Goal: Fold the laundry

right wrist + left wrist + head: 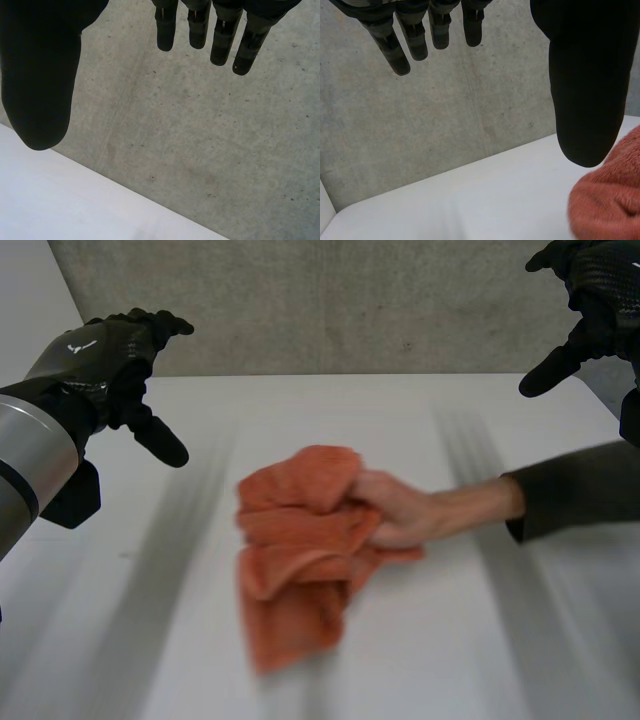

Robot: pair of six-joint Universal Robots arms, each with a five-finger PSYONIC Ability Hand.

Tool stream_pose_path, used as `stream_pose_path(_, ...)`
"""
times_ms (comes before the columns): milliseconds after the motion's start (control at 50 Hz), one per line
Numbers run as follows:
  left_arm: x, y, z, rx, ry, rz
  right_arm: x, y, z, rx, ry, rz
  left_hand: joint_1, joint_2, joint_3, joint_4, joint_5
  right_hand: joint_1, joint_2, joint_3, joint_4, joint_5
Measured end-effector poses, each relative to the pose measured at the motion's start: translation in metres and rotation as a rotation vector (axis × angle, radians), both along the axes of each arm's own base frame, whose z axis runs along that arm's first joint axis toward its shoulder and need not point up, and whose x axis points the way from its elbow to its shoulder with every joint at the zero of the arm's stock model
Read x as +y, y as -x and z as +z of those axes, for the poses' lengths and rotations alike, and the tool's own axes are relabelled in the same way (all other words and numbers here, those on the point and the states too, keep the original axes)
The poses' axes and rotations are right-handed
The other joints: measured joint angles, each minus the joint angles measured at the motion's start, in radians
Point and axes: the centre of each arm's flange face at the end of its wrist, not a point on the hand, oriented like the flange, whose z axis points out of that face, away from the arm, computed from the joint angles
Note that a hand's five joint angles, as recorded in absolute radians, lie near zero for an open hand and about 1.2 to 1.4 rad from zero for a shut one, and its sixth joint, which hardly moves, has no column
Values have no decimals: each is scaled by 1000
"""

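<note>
A crumpled orange towel [298, 550] is held up above the middle of the white table [480, 640]. A person's hand [400, 508] reaches in from the right and grips the towel's right side. My left hand [118, 358] hovers high above the table's left part, open, fingers straight, holding nothing. My right hand [590, 295] hangs open above the far right corner, well away from the towel. In the left wrist view the towel [612, 197] shows beyond my thumb [587, 85], with the fingers [402, 37] spread. The right wrist view has my straight fingers [220, 30] and thumb [42, 75] over the table's far edge.
A grey concrete wall [340, 300] stands behind the table's far edge. The person's dark-sleeved forearm [580, 502] crosses the right side of the table, under my right hand.
</note>
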Motion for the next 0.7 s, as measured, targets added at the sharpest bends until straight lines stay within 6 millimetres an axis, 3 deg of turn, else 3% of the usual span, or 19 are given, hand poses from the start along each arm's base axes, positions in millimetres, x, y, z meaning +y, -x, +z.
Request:
stream_pose_path(480,-6,4,-12,-19,-35,-2,-1,-6,-11,39,-24,34,0,0,0,0,0,0,0,0,0,0)
stream_pose_path(640,-6,4,-18,-63,-51,-4,7,-30,-36,125,-94,187,0,0,0,0,0,0,0,0,0,0)
stream_pose_path(700,-4,2,-30,-117,-95,-7,14,-43,-59,207,-156,267,4,23,18,19,0,0,0,0,0,0)
